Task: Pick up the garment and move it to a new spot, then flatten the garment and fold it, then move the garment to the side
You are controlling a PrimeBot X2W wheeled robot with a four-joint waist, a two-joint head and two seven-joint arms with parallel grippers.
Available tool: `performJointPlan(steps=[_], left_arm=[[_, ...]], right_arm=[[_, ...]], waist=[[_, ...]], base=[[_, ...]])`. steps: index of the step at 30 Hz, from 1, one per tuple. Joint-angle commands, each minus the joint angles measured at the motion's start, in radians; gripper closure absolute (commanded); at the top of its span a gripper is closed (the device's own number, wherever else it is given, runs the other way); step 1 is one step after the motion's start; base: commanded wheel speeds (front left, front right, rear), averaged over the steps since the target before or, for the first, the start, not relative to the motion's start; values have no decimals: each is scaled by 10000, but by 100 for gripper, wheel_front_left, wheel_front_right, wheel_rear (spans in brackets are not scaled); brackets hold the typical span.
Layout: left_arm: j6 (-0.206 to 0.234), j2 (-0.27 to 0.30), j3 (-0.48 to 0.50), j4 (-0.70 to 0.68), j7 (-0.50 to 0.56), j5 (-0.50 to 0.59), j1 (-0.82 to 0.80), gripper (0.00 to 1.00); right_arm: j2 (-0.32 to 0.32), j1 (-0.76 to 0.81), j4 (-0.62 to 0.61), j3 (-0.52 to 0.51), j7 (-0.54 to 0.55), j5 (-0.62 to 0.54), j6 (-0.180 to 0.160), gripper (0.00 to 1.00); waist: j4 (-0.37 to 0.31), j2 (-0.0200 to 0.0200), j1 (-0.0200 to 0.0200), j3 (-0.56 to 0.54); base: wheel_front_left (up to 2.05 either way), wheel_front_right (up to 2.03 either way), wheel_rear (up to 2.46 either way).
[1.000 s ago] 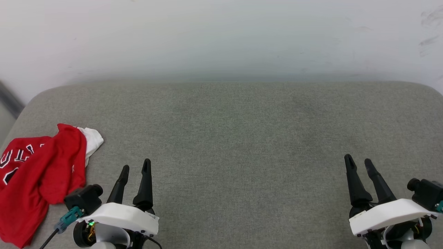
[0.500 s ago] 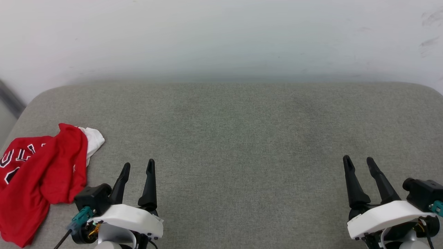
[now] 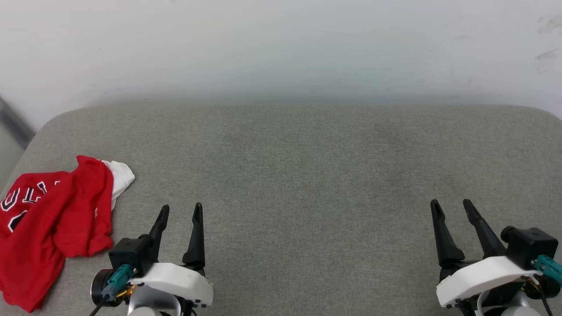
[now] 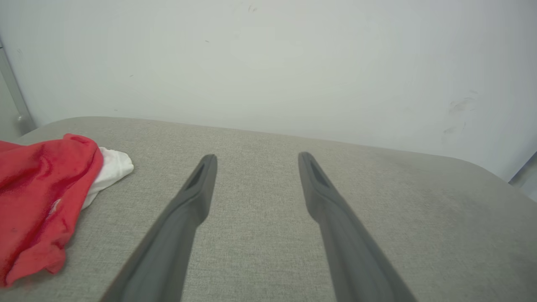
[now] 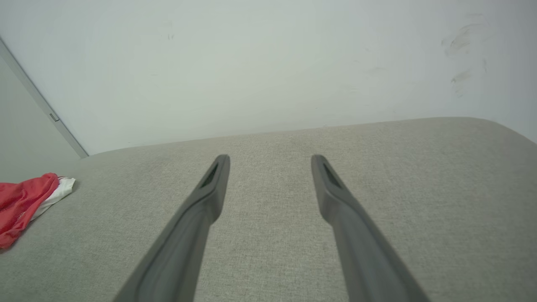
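Note:
The red garment point(image 3: 48, 224) lies crumpled at the left edge of the grey cushion, a white sleeve point(image 3: 120, 177) poking out at its far side and black white-outlined letters showing on its left part. It also lies at the left of the left wrist view as the garment point(image 4: 37, 197) and small in the right wrist view as the garment point(image 5: 21, 203). My left gripper point(image 3: 181, 210) stands open just right of it, nothing between its fingers. My right gripper point(image 3: 451, 204) is open at the lower right, far from the cloth.
The grey fabric cushion point(image 3: 307, 166) spreads wide before me, its rounded far edge meeting a pale wall point(image 3: 281, 48). A dark strip point(image 3: 15, 123) runs down the wall at the far left, beyond the cushion's corner.
My left gripper has shifted to the right and a little lower, away from the garment. My right gripper has drifted slightly left. The garment lies as it did.

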Motion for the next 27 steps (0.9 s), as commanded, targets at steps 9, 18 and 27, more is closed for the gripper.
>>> performJointPlan(steps=[9,18,27], left_arm=[[53,-65,-18,188,-263,664,-62,0],[81,-107,-42,310,-415,1183,-106,0],[51,-144,-96,446,-577,1719,-124,0]], right_arm=[[21,116,-51,-75,-111,-819,0,0],[23,136,-4,-143,-204,-1333,0,0],[25,182,80,-193,-358,-1776,0,0]], waist=[[12,0,0,-3],[-7,0,0,9],[-10,0,0,-4]], base=[[0,0,0],[0,0,0],[0,0,0]])
